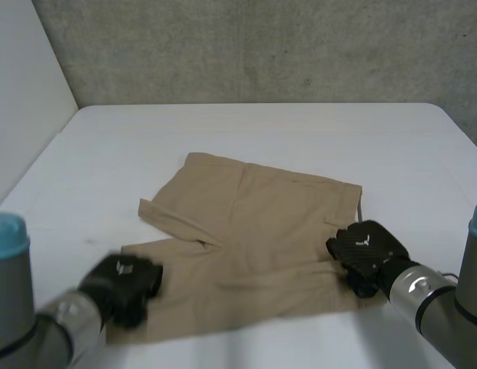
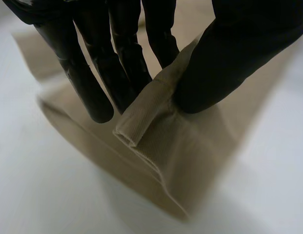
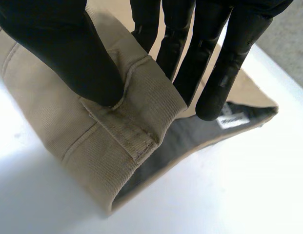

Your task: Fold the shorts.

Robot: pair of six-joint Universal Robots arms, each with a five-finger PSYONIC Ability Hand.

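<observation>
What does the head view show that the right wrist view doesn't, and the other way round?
The head view adds the whole shorts spread on the white table, the left hand at their near left corner, and the grey wall behind. The right wrist view adds the dark lining and a white label inside the waistband, pinched between thumb and fingers. Both share the right hand on the shorts' edge.

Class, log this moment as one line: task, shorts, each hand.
task: fold shorts | shorts: spread on table | left hand: pinching near leg hem | right hand: pinching near waistband corner
</observation>
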